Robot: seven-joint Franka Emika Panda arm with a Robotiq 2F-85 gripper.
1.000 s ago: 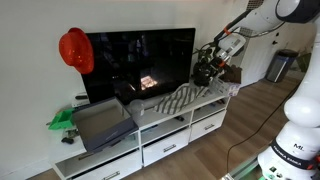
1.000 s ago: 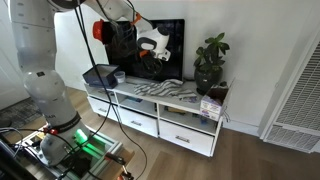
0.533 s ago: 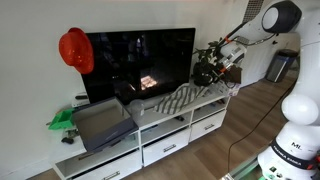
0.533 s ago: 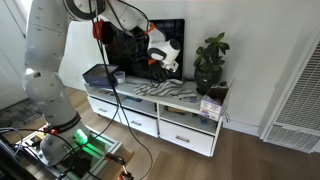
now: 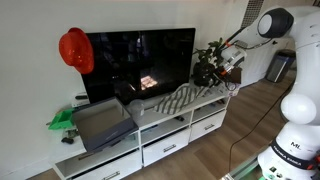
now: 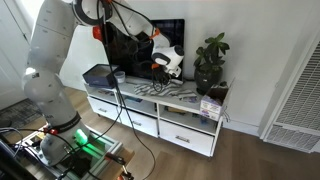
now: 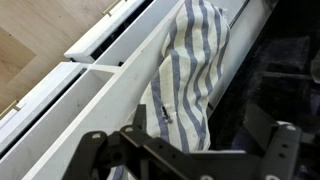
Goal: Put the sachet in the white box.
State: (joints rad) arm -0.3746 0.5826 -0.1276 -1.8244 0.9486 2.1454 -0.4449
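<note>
Robotiq gripper (image 6: 166, 66) hovering over striped cloth (image 7: 190, 70) on white TV cabinet (image 7: 110, 100), jaws standing wide apart, nothing between them, white box (image 6: 210, 107) sitting lower, further along beside potted plant (image 6: 210, 58), sachet not discernible.

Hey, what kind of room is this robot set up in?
Most likely a living room in a home: a flat-screen TV stands on a low white media console with drawers, a potted plant sits at its end, and the floor is wood.

The cloth (image 7: 192, 70) is white with grey-blue stripes, the cabinet (image 5: 170, 138) white, the bin (image 5: 102, 124) grey, the hat (image 5: 75, 50) red.
</note>
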